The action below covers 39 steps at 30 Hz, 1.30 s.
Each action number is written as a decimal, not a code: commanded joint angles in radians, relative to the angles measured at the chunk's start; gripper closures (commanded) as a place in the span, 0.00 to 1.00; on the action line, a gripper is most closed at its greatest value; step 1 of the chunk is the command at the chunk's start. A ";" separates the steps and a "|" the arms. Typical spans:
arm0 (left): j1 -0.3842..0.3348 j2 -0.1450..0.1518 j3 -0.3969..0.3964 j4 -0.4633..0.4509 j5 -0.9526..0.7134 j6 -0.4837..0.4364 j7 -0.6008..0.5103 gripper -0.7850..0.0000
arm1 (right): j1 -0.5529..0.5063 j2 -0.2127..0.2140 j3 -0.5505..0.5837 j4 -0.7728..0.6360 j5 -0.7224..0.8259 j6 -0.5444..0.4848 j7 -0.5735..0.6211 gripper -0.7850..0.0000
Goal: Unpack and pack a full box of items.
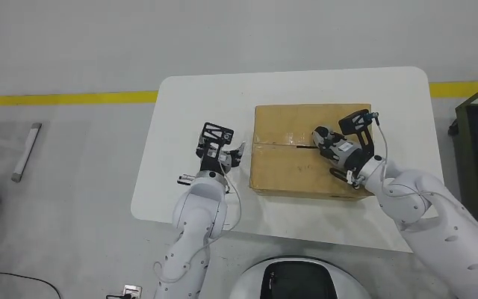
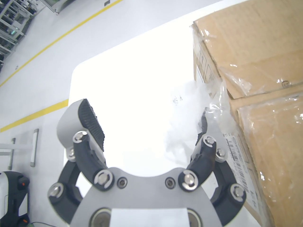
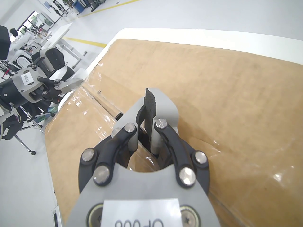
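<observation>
we saw one rectangular, tape-glossed cardboard box (image 1: 310,149); beside it the left gripper (image 2: 145,115) fingers spread, over its seam the right gripper (image 3: 146,107) fingers pressed together.

Count: one cardboard box (image 1: 310,149), on one white surface (image 1: 202,97). Two pincers: left pincer (image 2: 145,116) beside the box's end, right pincer (image 3: 148,109) over the box's top seam. One yellow floor line (image 1: 75,98) beyond the box.

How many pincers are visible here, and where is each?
2. The left pincer is open beside the box's end, against loose clear tape. The right pincer is shut above the box top, at the flap seam.
</observation>
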<state>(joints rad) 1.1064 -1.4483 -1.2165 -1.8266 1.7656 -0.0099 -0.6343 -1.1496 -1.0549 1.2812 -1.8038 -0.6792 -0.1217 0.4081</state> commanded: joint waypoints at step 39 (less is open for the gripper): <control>-0.152 -0.041 0.151 0.042 -0.034 -0.032 0.068 0.00 | -0.068 -0.001 0.179 -0.106 0.055 0.030 0.035 1.00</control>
<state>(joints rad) 0.9567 -1.4874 -1.0740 -1.7853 1.7346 -0.0389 -0.5661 -1.2114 -1.0573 1.4403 -1.9064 -0.6302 -0.0935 0.4436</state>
